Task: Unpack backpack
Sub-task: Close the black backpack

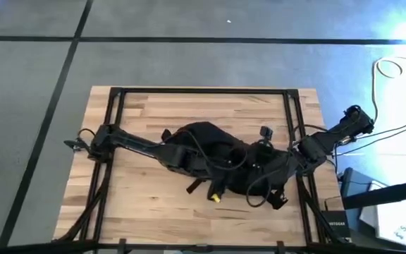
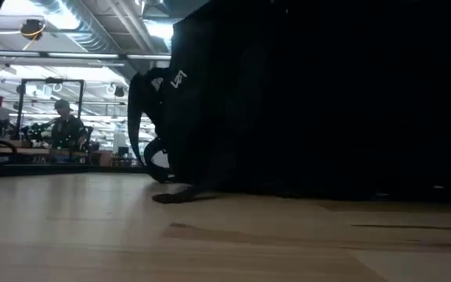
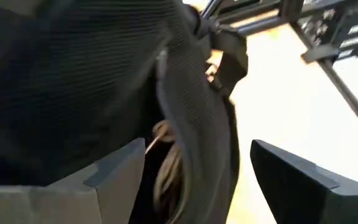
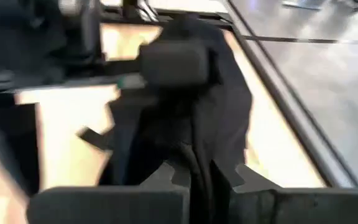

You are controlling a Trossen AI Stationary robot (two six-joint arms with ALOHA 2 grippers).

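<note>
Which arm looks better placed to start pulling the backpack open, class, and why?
Probably the right. Its gripper looks shut on a fold of the backpack, so it could lift the fabric. The left gripper is open, its fingers straddling fabric without clamping.

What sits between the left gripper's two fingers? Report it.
Black backpack fabric: in the left wrist view a fold hangs between the left gripper's open fingers.

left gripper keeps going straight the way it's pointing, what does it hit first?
The backpack. In the left wrist view the left gripper has its fingers spread around a fold of black fabric, already at the pads. Going on would likely push deeper into the bag; depth behind the fold is unclear.
</note>
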